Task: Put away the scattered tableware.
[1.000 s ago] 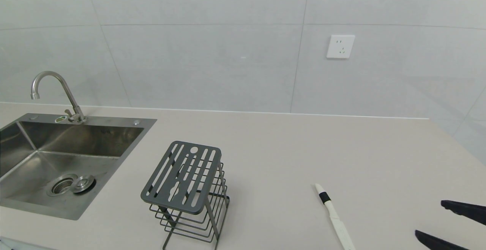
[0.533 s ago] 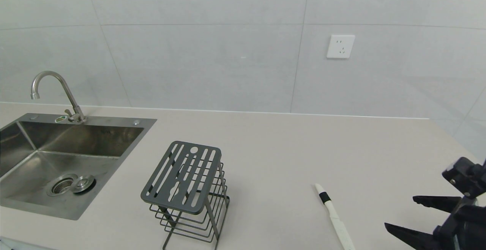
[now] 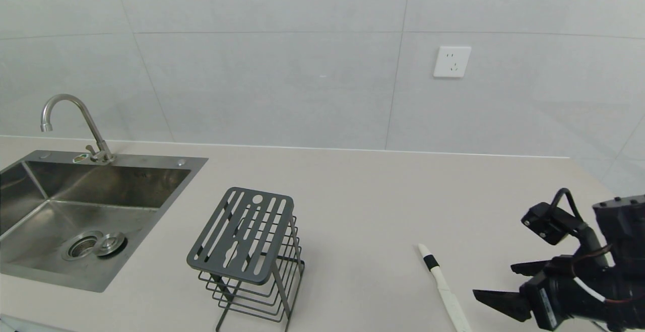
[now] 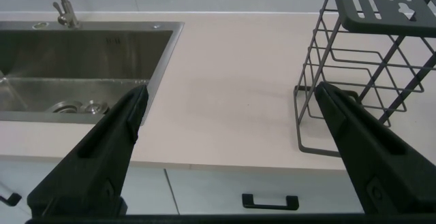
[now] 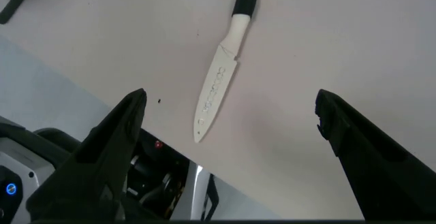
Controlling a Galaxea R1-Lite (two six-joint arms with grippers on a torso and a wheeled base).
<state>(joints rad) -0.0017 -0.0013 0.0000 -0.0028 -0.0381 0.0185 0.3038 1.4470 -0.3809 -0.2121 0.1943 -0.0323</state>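
The knife lies flat on the counter close to the front edge. Its handle, with 1 black band, points toward the wall and its blade tip points toward the robot. It sits well apart from the rack, which stands between it and the sink. The rack's slotted top plate tilts toward the robot, so a blade can probably be slid in from the front. That makes it the likely home for the knife.

The right end effector is beside the knife on its right, apart from it and touching nothing. Its 2 fingers are spread wide and empty. In the right wrist view the blade lies in the gap between them, farther off, which looks like lining up for a pickup. Since the knife lies flat and thin on the counter, the fingers probably need to close on the thicker handle rather than the blade.

The left end effector is held well above counter height, in front of the counter, facing the sink and the rack. Its fingers are also spread wide, and it holds nothing.
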